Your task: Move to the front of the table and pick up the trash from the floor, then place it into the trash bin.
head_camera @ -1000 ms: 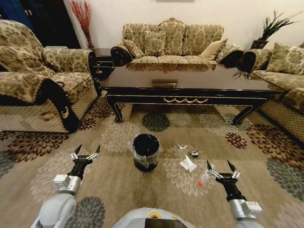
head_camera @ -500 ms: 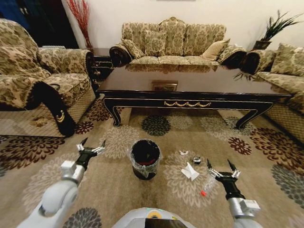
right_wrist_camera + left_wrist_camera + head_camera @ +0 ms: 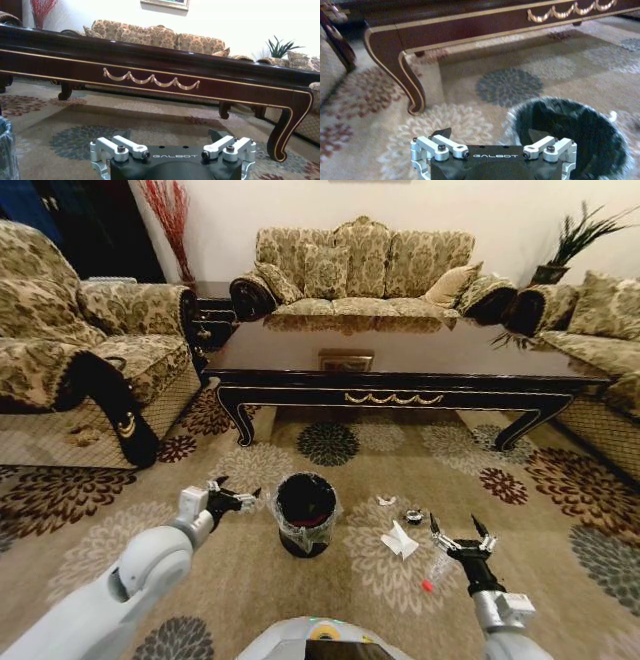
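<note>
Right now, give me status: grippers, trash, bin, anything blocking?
Left gripper open, empty, beside trash bin. Right gripper open, empty, over carpet near the trash. All trash on floor, none picked. Nothing in the way.

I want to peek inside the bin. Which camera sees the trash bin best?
The head view: the whole trash bin stands on the carpet, rim, bag and dark inside all showing. The left wrist view is closer, but the bin is blurry and partly cut off. The right wrist view catches just a sliver of its bag.

Head view high, facing table; both wrist views low, near carpet, sharing table front.
</note>
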Available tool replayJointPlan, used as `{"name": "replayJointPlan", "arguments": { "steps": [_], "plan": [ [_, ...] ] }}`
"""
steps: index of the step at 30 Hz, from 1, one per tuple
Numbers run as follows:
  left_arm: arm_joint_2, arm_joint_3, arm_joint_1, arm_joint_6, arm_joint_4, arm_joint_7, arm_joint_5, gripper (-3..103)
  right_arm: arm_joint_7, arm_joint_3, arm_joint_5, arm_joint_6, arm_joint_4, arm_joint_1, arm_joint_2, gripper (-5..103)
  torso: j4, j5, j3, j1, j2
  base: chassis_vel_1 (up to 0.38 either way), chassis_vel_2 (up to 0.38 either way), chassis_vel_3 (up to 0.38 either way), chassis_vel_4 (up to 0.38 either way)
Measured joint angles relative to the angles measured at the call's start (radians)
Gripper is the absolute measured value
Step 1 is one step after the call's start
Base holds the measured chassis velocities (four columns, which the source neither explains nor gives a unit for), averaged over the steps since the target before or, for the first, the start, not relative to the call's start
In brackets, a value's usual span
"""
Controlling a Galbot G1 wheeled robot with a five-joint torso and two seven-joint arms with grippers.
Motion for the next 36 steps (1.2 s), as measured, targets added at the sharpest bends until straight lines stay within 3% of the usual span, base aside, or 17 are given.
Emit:
{"name": "replayJointPlan", "arguments": {
  "steps": [4, 7, 8, 10, 13, 15, 20, 26, 36],
  "plan": [
    [-0.01, 0.055, -0.059, 0.017, 0.028, -0.033, -0.07, 100, 0.001, -0.003, -0.003, -0.002, 0.003, 0.002, 0.001, 100, 0.0001, 0.0001, 0.0, 0.0, 0.0, 0.0, 0.0, 0.0, 0.0],
    [-0.041, 0.102, -0.152, 0.043, 0.063, -0.08, -0.181, 100, 0.001, -0.005, -0.005, -0.003, 0.009, 0.0, 0.002, 100, 0.0001, -0.0002, 0.0, 0.0, 0.0, 0.0, 0.0, 0.0, 0.0],
    [-0.041, 0.102, -0.152, 0.043, 0.063, -0.08, -0.181, 100, 0.001, -0.005, -0.005, -0.003, 0.009, 0.0, 0.002, 100, 0.0001, -0.0002, 0.0, 0.0, 0.0, 0.0, 0.0, 0.0, 0.0],
    [-0.067, 0.138, -0.233, 0.064, 0.098, -0.12, -0.278, 100, 0.001, -0.006, -0.011, -0.003, 0.012, -0.007, 0.002, 100, -0.0002, -0.0001, 0.0, 0.0, 0.0, 0.0, 0.0, 0.0, 0.0],
    [-0.078, 0.173, -0.29, 0.081, 0.13, -0.145, -0.333, 100, 0.001, -0.004, -0.013, -0.003, 0.014, -0.012, 0.004, 100, -0.0003, 0.0, 0.0, 0.0, 0.0, 0.0, 0.0, 0.0, 0.0],
    [-0.078, 0.19, -0.304, 0.092, 0.144, -0.161, -0.346, 103, 0.001, -0.002, -0.013, -0.002, 0.016, -0.013, 0.004, 100, -0.0001, 0.0001, 0.0, 0.0, 0.0, 0.0, 0.0, 0.0, 0.0],
    [-0.093, 0.208, -0.322, 0.11, 0.19, -0.222, -0.373, 97, 0.002, 0.004, -0.014, -0.002, 0.018, -0.018, 0.006, 100, 0.0001, -0.0001, 0.0, 0.0, 0.0, 0.0, 0.0, 0.0, 0.0],
    [-0.104, 0.231, -0.36, 0.11, 0.227, -0.233, -0.418, 96, 0.002, 0.004, -0.014, -0.001, 0.018, -0.018, 0.004, 100, 0.0001, 0.0, 0.0, 0.0, 0.0, 0.0, 0.0, 0.0, 0.0],
    [-0.181, 0.362, -0.464, 0.108, 0.331, -0.325, -0.505, 98, 0.004, 0.018, -0.011, 0.0, 0.012, -0.022, 0.003, 100, 0.0, -0.0001, 0.0, 0.0, 0.0, 0.0, 0.0, 0.0, 0.0]
  ]
}}
